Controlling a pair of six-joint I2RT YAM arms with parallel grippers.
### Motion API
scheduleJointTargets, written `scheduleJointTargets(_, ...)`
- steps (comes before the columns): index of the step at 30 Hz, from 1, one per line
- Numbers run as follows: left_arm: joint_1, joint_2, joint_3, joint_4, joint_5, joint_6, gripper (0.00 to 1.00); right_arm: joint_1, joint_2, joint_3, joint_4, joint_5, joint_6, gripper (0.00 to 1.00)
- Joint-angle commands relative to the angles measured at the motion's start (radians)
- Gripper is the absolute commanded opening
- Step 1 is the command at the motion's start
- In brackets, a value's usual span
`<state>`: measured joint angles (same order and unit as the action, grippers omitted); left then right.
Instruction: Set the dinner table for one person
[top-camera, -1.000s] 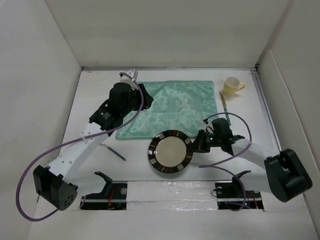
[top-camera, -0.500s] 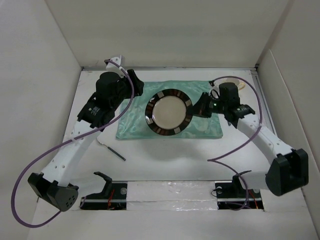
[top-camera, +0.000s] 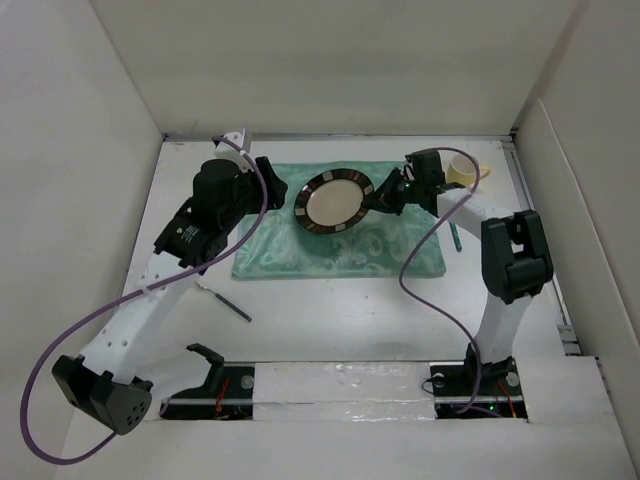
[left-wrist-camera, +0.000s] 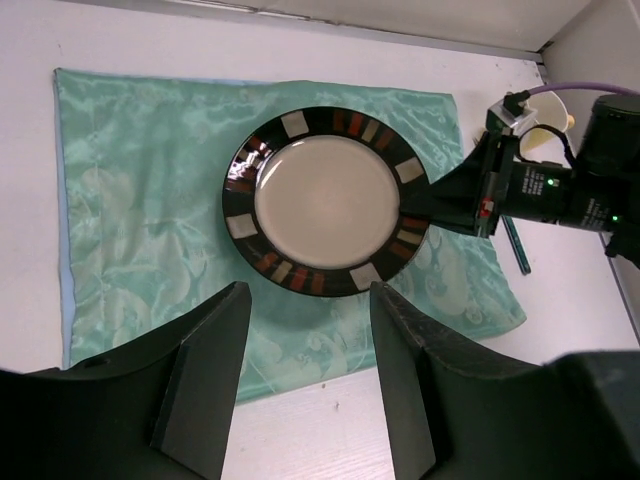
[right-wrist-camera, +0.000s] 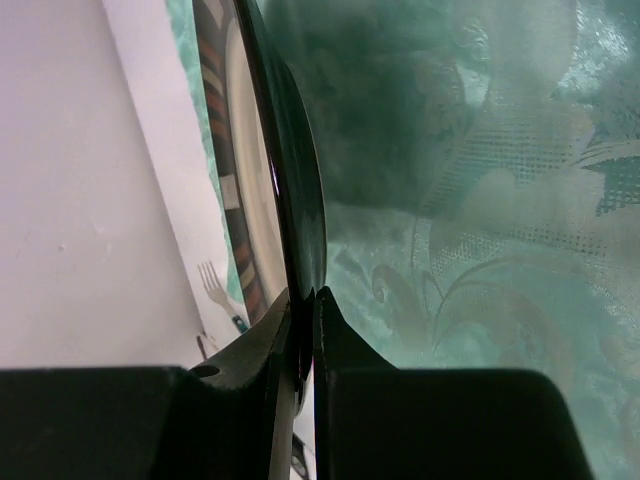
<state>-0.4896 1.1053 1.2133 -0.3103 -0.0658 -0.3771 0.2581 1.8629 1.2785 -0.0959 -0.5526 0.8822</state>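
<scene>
Since a second ago: plate (left-wrist-camera: 325, 195) goes from the near table edge, off the cloth, to over the far half of the placemat (left-wrist-camera: 130, 200). The right arm has swung out with it. The left gripper (left-wrist-camera: 305, 385) has shifted slightly back and left, and its jaws have widened.

Count:
- plate 1
- placemat 1
- yellow cup (top-camera: 466, 172) 1
- fork (top-camera: 230, 304) 1
- teal-handled utensil (left-wrist-camera: 517, 245) 1 (kind not legible)

Right gripper (left-wrist-camera: 432, 205): jaws nearly closed, pinching the plate's dark rim edge-on. The plate extends left of the jaws. The cup is just behind the wrist and the teal utensil is near, on the arm's inner side.

Left gripper: jaws about half open, holding nothing and touching nothing. The placemat is below them, and the plate is ahead of and between the two fingers in the wrist view. The fork is closer to the near table edge, on bare surface.

The plate looks tilted from above; cannot tell whether it touches the cloth.

The dinner table (top-camera: 350, 320) lies under both jaws and carries the placemat, cup, fork and utensil.
</scene>
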Motion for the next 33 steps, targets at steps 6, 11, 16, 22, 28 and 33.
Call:
scheduleJointTargets(6,-0.001,-0.035,-0.049,0.037,0.026,-0.011,0.48,0.009,0.024,0.076,0.254,-0.089,0.124,0.00)
scheduleJointTargets(11,-0.001,-0.028,-0.070,0.056,0.037,-0.025,0.48,0.018,0.059,-0.011,0.274,-0.055,0.112,0.00)
scheduleJointTargets(16,-0.001,-0.013,-0.078,0.072,0.046,-0.034,0.47,0.036,0.097,-0.025,0.161,-0.018,0.044,0.11)
scheduleJointTargets(22,-0.001,0.011,-0.075,0.092,0.054,-0.043,0.48,0.047,0.062,-0.059,0.105,0.039,0.014,0.46)
scheduleJointTargets(28,-0.001,0.027,-0.061,0.097,0.038,-0.040,0.47,0.011,-0.014,-0.065,-0.036,0.066,-0.035,0.57)
scheduleJointTargets(33,-0.001,0.031,-0.040,0.096,0.020,-0.017,0.47,-0.120,-0.166,-0.119,-0.131,0.082,-0.163,0.56)
